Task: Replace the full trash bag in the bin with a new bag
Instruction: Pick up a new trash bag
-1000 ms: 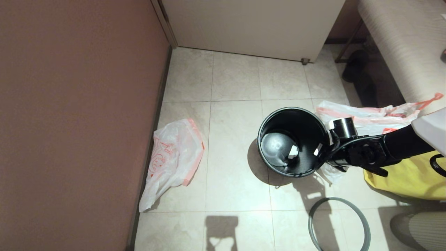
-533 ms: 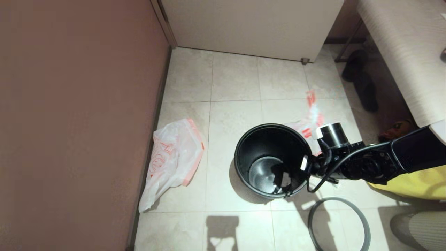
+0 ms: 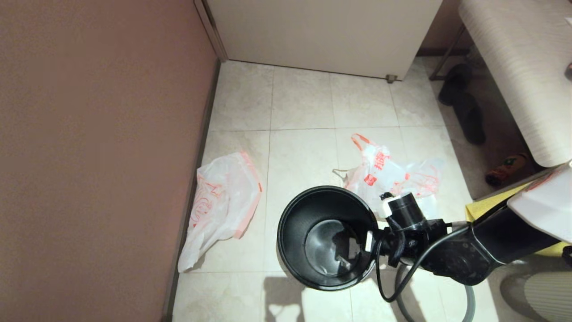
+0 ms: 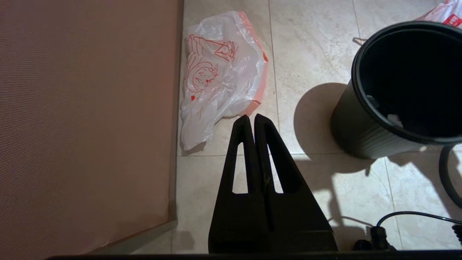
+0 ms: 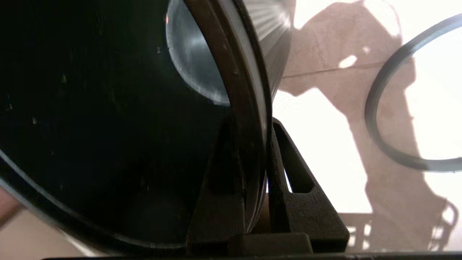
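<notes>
Gripping the bin (image 3: 324, 237) by its rim, right tool (image 3: 373, 243) pinches wall | left tool (image 4: 254, 121) closed, idle | new bag (image 3: 221, 203) near wall; full trash bag (image 3: 386, 174) behind bin | risk: thin rim slips, bin drops.

Beige tiled floor (image 3: 304, 112) through the middle of the frame, reddish-brown wall (image 3: 89, 134) filling the left side, white door (image 3: 321, 31) along the top, pale striped tabletop (image 3: 518, 67) at upper right, dark slippers (image 3: 464, 107) below it, yellow bag (image 3: 482, 208) at right edge.
</notes>
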`<state>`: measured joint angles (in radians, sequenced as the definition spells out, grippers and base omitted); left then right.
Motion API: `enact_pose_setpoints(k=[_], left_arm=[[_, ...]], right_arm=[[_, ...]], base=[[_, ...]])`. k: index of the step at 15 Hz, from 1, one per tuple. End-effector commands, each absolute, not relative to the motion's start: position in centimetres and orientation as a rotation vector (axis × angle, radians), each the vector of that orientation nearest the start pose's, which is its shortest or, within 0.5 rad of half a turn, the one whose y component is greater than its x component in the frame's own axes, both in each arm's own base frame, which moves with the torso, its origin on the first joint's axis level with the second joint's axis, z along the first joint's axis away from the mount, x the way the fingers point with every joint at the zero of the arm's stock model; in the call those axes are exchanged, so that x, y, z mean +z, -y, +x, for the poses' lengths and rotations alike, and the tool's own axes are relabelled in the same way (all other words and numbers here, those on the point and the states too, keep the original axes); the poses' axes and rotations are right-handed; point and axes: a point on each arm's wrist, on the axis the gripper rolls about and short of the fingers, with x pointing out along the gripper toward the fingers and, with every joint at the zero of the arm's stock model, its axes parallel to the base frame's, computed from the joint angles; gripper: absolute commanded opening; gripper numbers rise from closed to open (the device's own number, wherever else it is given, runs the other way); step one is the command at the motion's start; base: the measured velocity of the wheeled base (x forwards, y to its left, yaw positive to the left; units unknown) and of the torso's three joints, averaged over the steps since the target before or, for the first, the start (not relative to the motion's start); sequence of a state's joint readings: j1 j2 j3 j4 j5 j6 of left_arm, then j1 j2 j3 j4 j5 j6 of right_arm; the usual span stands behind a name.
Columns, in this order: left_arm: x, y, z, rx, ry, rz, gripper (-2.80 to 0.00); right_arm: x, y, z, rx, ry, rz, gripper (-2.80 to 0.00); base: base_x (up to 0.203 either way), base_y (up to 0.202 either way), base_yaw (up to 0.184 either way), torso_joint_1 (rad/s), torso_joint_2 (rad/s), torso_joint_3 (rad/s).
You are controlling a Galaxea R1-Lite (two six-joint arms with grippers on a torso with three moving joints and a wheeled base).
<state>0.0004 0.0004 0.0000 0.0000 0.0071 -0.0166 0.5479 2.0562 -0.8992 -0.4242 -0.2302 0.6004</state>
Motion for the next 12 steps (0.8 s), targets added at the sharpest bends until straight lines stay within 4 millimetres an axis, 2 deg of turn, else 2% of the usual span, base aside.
enact_pose_setpoints(k=[1, 5, 9, 10, 12], left_arm=[[7.5, 0.0, -2.3, 0.008, 0.000, -0.017, -2.80], [7.5, 0.0, -2.3, 0.008, 0.000, -0.017, -2.80], [7.5, 0.0, -2.3, 0.008, 0.000, -0.017, -2.80], [7.5, 0.0, -2.3, 0.008, 0.000, -0.017, -2.80], [7.5, 0.0, -2.3, 0.008, 0.000, -0.017, -2.80]], right_arm=[[5.1, -18.1, 30.2, 0.100, -0.755, 0.257, 0.00], [5.5, -18.2, 28.8, 0.149, -0.758, 0.247, 0.00], [10.6, -16.7, 26.2, 0.227, -0.659, 0.298, 0.00], [12.2, -15.9, 24.8, 0.256, -0.637, 0.297, 0.00], [13.3, -14.1, 21.8, 0.292, -0.659, 0.277, 0.00]], base=[[0.000, 0.000, 0.000, 0.000, 0.00, 0.000], [0.000, 0.000, 0.000, 0.000, 0.00, 0.000], [0.000, 0.000, 0.000, 0.000, 0.00, 0.000], [0.000, 0.000, 0.000, 0.000, 0.00, 0.000], [0.000, 0.000, 0.000, 0.000, 0.00, 0.000]])
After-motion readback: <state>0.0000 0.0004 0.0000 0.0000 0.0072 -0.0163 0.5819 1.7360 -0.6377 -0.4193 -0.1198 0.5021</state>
